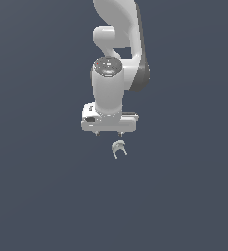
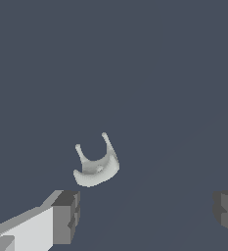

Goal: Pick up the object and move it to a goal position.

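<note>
Item: object [image 1: 119, 148] — tiny pale grey-white arched piece, horseshoe-like, with two short prongs. Lying on the plain dark grey desk [image 1: 37, 196], just in front of the gripper [image 1: 108, 133] in the exterior view, slightly toward that view's right of the gripper's midline. Not touched by anything.

Same object in the wrist view [image 2: 96, 165] — arch body rounded and solid, two thin prongs rising from it, tilted a little. Placed ahead of the fingers, nearer the left, white-bodied finger than the other one [image 2: 227, 213]; apart from both.

Gripper: white, much larger than the object, pointing straight down from the white arm [image 1: 116, 54]. Fingers spread wide apart, holding nothing. Height of the fingertips above the desk not discernible.
</note>
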{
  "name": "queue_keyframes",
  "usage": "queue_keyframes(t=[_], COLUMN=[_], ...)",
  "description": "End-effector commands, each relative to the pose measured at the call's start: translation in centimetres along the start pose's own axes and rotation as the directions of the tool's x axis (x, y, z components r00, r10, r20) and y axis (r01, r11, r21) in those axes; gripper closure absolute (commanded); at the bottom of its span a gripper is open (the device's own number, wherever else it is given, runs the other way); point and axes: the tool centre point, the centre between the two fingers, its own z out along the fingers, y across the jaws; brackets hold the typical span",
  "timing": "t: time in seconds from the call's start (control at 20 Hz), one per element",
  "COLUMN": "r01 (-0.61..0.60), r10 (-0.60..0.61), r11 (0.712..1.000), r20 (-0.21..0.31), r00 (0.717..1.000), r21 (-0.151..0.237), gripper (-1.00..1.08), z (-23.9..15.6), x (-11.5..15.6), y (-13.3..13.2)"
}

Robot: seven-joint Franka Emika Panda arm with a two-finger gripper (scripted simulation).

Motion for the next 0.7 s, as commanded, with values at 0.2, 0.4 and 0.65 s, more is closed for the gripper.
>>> queue_keyframes(t=[0.2, 0.4, 0.65], r01=[0.004, 0.011, 0.011], r10=[-0.004, -0.011, -0.012], r11=[1.0, 1.0, 1.0], r20=[0.006, 0.02, 0.024], r00=[1.0, 1.0, 1.0], r21=[0.002, 0.008, 0.01], gripper=[-0.92, -0.92, -0.92], z=[0.2, 0.65, 0.75], x=[-0.19, -0.67, -0.81], y=[0.18, 0.61, 0.76])
